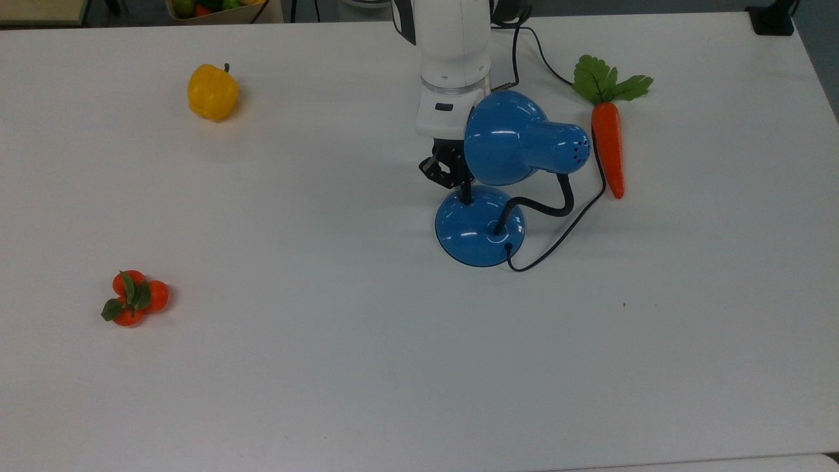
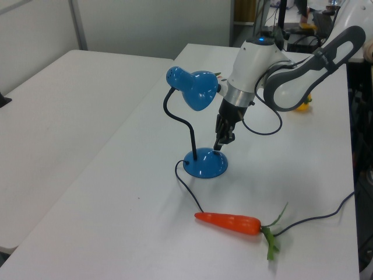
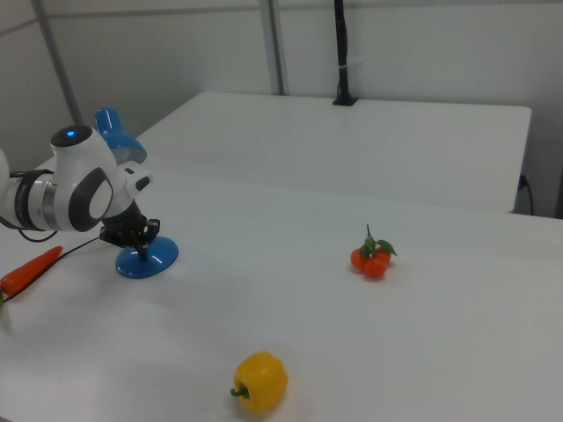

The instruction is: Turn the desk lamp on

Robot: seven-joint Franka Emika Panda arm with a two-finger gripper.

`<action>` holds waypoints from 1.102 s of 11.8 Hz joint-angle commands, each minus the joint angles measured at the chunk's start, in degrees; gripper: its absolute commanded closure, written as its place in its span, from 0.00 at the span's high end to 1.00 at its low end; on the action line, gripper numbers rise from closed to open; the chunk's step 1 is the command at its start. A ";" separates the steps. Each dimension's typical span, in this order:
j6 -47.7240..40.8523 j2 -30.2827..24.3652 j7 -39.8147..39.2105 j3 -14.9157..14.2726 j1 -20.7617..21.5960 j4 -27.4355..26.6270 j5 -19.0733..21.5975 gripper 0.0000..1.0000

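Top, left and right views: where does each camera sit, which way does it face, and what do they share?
Top view: overhead, looking down on the table; arm's wrist and end effector at the lamp base.
Left view: beside the carrot, facing across the table; forearm shows.
Right view: beside the pepper, facing the tomatoes; wrist shows.
All three share the lamp and end effector.
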 commanded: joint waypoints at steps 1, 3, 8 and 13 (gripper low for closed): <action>1.27 1.25 -0.99 0.18 0.04 1.24 -0.16 0.00; 1.62 1.69 -0.99 0.27 0.04 1.24 -0.16 0.00; 3.38 2.92 -0.99 0.71 -0.05 1.24 -0.33 0.00; 3.38 2.92 -0.99 0.71 -0.05 1.77 -0.60 0.00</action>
